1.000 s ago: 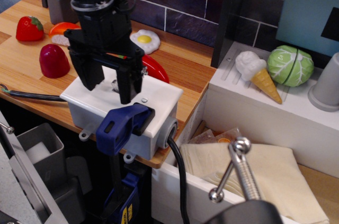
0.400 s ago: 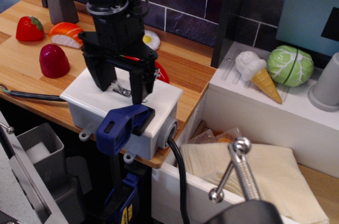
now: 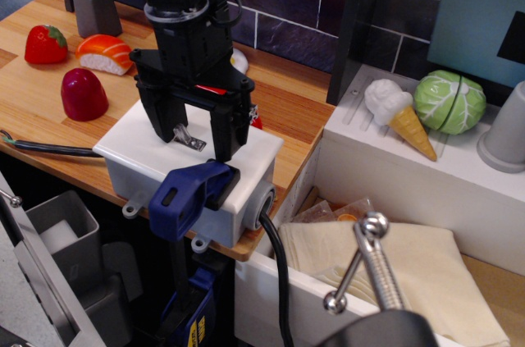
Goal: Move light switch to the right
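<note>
The light switch [image 3: 188, 137] is a small silvery toggle lever on the flat top of the grey-white box [image 3: 152, 168] at the counter's front edge. It leans toward the left. My black gripper [image 3: 193, 137] hangs straight over the box with its two fingers open. The left finger [image 3: 163, 123] stands left of the lever and the right finger [image 3: 223, 135] stands to its right, so the lever sits in the gap between them. The fingertips are close above the box top. Nothing is held.
A blue clamp handle [image 3: 190, 194] grips the box front. A black cable [image 3: 275, 265] leaves its right side. Toy foods lie on the wooden counter [image 3: 287, 109]: strawberry [image 3: 44, 43], salmon sushi [image 3: 107, 52], dark red fruit [image 3: 83, 93]. A sink [image 3: 426, 191] with cloth lies to the right.
My gripper has shifted to the right across the box top. The lever, upright a second ago, now leans to the left.
</note>
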You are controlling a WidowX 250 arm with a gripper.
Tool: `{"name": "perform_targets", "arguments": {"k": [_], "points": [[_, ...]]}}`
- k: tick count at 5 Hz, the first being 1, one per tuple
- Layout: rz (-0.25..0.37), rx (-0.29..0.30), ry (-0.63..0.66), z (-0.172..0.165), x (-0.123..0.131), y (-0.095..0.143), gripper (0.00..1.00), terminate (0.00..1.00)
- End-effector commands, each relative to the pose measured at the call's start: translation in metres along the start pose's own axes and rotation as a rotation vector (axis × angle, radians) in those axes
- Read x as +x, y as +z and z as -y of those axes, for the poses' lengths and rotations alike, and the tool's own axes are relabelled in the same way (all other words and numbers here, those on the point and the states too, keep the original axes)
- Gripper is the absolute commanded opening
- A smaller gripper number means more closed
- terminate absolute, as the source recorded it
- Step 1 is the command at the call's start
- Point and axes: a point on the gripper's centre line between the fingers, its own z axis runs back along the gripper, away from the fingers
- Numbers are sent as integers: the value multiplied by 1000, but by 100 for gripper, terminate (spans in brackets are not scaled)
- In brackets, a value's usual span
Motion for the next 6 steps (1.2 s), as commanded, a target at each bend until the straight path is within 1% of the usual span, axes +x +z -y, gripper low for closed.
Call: {"name": "perform_targets", "arguments": {"k": [1, 2, 3, 4, 6], "points": [[12, -17, -21, 20, 1, 7, 100, 0], [24, 3, -5, 21, 5, 6, 100, 0], [-8, 23, 21, 19, 8, 4, 100, 0], [29, 42, 25, 16, 7, 6, 100, 0], [29, 42, 25, 16, 7, 6, 100, 0]]}}
